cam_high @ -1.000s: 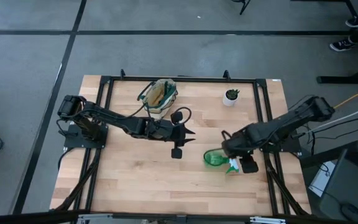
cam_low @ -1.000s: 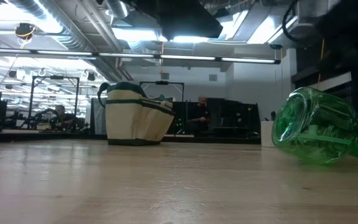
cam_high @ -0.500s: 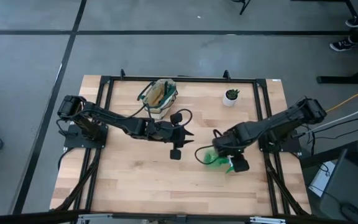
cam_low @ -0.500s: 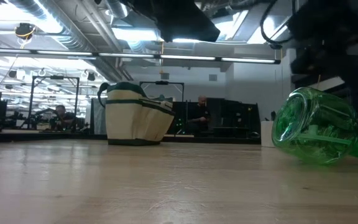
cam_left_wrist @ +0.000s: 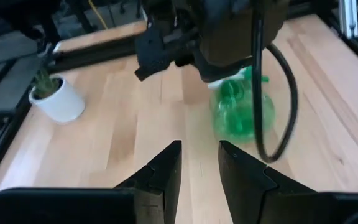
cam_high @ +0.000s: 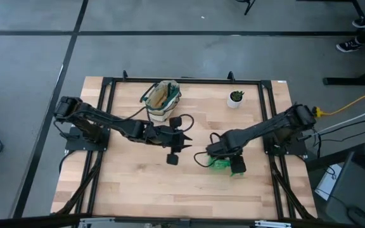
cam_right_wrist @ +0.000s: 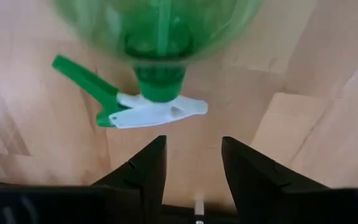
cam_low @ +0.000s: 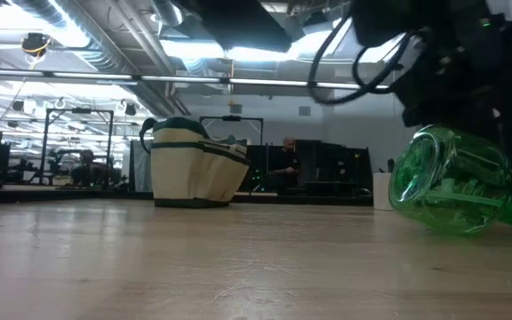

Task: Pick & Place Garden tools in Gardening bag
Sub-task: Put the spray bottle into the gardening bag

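Note:
The translucent green spray bottle (cam_high: pixel 218 164) lies on its side on the table at centre right, its white trigger head (cam_right_wrist: pixel 157 112) toward the right. It also shows in the low view (cam_low: pixel 452 191). My right gripper (cam_high: pixel 225 157) hangs just above it, open and empty (cam_right_wrist: pixel 192 152). My left gripper (cam_high: pixel 184 137) is open and empty (cam_left_wrist: pixel 199 158) over the table's middle, facing the bottle (cam_left_wrist: pixel 241 112). The beige gardening bag (cam_high: pixel 161 100) stands upright at the far left-centre, and only its tan lining and green trim show inside it. No shears can be made out.
A small white-potted plant (cam_high: pixel 236 98) stands at the far right of the table. A black frame (cam_high: pixel 189 80) runs along the table's far edge and sides. Bare wood lies along the near half (cam_high: pixel 170 190). People sit in the room behind the table (cam_low: pixel 287 164).
My right gripper has moved toward the table's left, from beside the bottle's trigger end to over the bottle. The bottle has stayed lying where it was. My left gripper has drawn back a little toward the table's left.

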You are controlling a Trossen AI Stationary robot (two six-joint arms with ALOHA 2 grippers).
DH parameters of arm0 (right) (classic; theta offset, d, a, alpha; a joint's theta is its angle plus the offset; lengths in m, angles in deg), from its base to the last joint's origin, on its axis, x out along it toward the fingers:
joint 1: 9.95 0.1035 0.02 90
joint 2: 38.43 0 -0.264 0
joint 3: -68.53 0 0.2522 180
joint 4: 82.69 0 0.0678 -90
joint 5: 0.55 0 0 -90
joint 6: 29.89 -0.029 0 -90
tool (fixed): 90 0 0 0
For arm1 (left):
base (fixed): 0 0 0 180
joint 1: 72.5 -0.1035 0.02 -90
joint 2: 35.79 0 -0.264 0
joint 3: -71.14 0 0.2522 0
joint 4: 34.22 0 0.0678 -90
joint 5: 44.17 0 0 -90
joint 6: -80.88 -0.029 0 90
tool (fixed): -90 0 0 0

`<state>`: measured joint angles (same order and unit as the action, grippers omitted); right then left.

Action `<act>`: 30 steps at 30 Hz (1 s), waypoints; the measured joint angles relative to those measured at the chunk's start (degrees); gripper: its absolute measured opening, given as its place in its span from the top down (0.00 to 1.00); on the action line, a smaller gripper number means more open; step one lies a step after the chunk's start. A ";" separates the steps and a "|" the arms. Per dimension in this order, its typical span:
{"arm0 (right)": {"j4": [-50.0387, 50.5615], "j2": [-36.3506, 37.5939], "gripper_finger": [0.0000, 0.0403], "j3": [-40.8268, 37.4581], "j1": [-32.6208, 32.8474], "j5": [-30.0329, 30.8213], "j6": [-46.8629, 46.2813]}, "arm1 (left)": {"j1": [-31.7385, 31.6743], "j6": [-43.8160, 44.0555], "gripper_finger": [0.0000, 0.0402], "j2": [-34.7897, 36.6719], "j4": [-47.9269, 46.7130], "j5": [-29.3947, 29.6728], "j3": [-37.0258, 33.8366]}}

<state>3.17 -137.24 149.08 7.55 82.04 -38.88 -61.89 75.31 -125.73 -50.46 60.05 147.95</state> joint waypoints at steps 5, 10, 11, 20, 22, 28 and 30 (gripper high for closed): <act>2.35 -5.52 0.61 6.91 -0.60 -0.11 2.38 | 1.36 2.02 0.75 4.71 -5.05 3.44 0.00; 2.93 -7.93 0.61 13.76 -0.60 -0.30 3.72 | 2.44 4.11 0.75 8.74 -8.58 5.93 0.00; 2.82 -8.21 0.61 15.23 -0.60 -0.29 3.74 | 2.67 4.68 0.75 9.44 -9.16 6.22 0.02; -4.77 -11.39 0.61 25.57 -2.25 -0.25 7.61 | 4.49 5.83 0.75 11.20 -10.31 7.48 0.02; -6.94 -12.01 0.61 28.17 -2.79 -0.27 8.26 | 4.73 5.43 0.75 11.20 -10.30 7.86 0.02; 2.64 -11.93 0.61 32.01 -3.22 -3.60 2.34 | 4.72 5.35 0.75 11.20 -10.21 8.84 0.09; 6.32 -11.84 0.61 31.99 -2.50 -3.43 -1.58 | 4.72 5.16 0.75 11.20 -10.21 8.84 0.09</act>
<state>9.49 -149.08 181.07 5.05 78.61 -40.46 -57.17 80.46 -114.53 -60.67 68.90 148.04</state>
